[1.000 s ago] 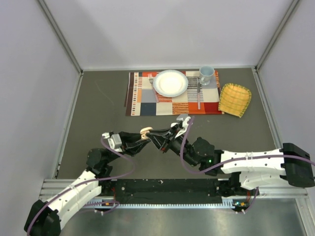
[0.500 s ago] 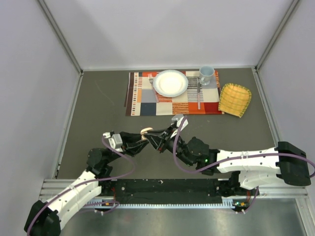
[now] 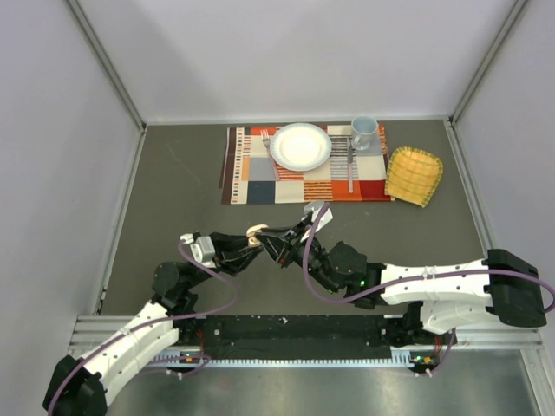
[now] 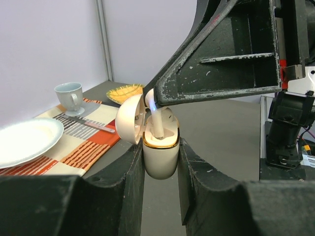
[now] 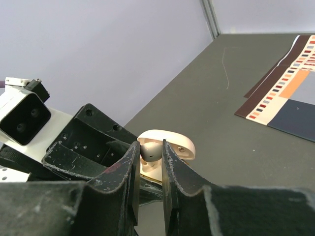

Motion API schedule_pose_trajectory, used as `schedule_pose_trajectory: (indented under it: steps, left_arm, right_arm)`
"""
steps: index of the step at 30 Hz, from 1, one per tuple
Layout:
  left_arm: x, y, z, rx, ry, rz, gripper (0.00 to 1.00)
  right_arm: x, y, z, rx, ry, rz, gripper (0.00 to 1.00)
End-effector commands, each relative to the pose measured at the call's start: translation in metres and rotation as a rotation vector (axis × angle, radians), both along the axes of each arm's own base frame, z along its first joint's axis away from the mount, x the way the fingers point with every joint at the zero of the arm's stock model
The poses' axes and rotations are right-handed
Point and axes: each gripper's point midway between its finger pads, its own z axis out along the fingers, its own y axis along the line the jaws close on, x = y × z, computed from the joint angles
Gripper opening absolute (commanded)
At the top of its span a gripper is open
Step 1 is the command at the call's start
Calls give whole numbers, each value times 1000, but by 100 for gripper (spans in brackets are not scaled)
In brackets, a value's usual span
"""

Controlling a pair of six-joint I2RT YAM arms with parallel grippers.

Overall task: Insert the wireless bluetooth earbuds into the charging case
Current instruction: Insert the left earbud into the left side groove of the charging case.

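My left gripper [image 4: 160,147] is shut on a pale pinkish-beige charging case [image 4: 160,157] with a gold rim, held upright with its lid [image 4: 130,119] open to the left. My right gripper [image 5: 150,150] is shut on a pale earbud [image 5: 150,150] by its head, right over the open case [image 5: 172,142]. In the left wrist view the earbud's stem [image 4: 157,123] stands in the case's opening under the right gripper's fingers [image 4: 216,59]. In the top view both grippers meet over the table's middle, with the case [image 3: 257,231] between them. Other earbuds are out of view.
A patchwork placemat [image 3: 251,178] at the back carries a white plate [image 3: 301,146], a fork [image 3: 268,149], a knife [image 3: 350,169] and a light-blue cup [image 3: 363,132]. A yellow cloth [image 3: 414,176] lies to its right. Grey walls enclose the table.
The right arm has edged slightly left and toward the case over the last second. The left arm with the case has hardly moved.
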Motion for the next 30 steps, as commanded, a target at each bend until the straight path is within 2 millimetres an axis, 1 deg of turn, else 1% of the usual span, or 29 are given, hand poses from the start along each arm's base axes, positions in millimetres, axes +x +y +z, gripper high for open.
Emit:
schedule_pose_trajectory:
  steps: [1,7,9,14,20,30]
  left_arm:
    - [-5,3,-43,32,56,1,0]
    - [-5,3,-45,37,63,1,0]
    - [-4,3,-47,41,67,3,0]
    - [-4,2,-48,44,70,2,0]
    - [-4,2,-48,44,71,0,0]
    - [-5,3,-44,32,63,1,0]
  right_arm:
    - [-8,8,15,44,-3,33,0]
    - [-8,6,21,62,-10,26,0]
    - [-8,4,26,74,-19,22,0]
    - [-6,2,28,79,-26,9,0]
    - [-8,6,26,76,-17,24,0]
    - [-9,12,12,43,6,38,0]
